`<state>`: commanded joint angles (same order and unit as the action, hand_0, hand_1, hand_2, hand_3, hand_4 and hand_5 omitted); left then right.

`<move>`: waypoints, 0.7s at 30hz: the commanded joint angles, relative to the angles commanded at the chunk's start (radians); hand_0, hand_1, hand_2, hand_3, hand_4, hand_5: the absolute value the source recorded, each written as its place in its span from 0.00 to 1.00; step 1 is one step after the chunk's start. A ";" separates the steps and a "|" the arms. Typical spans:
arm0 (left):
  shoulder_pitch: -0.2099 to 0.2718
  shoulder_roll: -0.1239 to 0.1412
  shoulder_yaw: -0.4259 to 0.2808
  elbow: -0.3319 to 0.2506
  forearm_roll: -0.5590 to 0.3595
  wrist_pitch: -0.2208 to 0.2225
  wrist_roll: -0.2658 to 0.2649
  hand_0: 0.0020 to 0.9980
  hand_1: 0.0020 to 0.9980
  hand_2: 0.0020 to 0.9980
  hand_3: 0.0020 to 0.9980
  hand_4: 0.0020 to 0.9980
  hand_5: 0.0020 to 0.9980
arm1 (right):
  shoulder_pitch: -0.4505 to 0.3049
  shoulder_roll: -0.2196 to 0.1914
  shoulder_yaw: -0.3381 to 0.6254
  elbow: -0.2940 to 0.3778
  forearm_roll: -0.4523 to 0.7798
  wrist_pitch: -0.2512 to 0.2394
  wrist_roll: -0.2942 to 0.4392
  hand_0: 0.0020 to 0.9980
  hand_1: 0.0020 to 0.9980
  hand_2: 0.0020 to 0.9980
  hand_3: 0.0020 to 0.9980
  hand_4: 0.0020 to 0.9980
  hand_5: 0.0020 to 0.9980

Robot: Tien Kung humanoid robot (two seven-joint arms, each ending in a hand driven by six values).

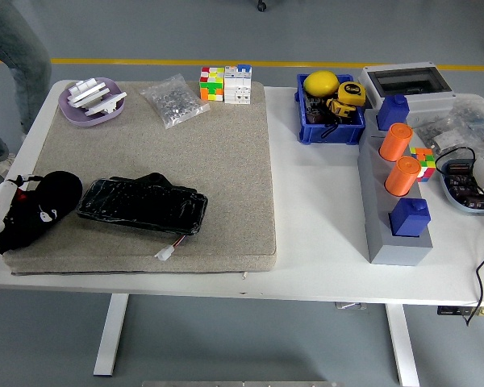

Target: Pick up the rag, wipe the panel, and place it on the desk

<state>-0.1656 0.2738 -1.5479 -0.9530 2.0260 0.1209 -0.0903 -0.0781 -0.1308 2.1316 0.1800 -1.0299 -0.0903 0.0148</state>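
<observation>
My left hand's [26, 211] fingers [52, 211] are curled onto the black rag [55, 192] at the left edge of the grey mat [226, 161]. The rag sits just left of the glossy black panel [143, 205], which lies flat on the mat atop the white surface [315, 226]. I see no right hand.
</observation>
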 joint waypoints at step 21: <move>0.044 -0.032 -0.005 -0.130 0.048 0.074 0.035 0.26 0.22 0.57 0.43 0.00 0.00 | 0.000 -0.006 -0.029 0.000 0.025 -0.010 -0.006 0.50 0.56 0.64 0.55 0.92 0.40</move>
<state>-0.1215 0.2417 -1.5529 -1.0828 2.0736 0.1950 -0.0554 -0.0776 -0.1364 2.1023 0.1800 -1.0051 -0.1000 0.0088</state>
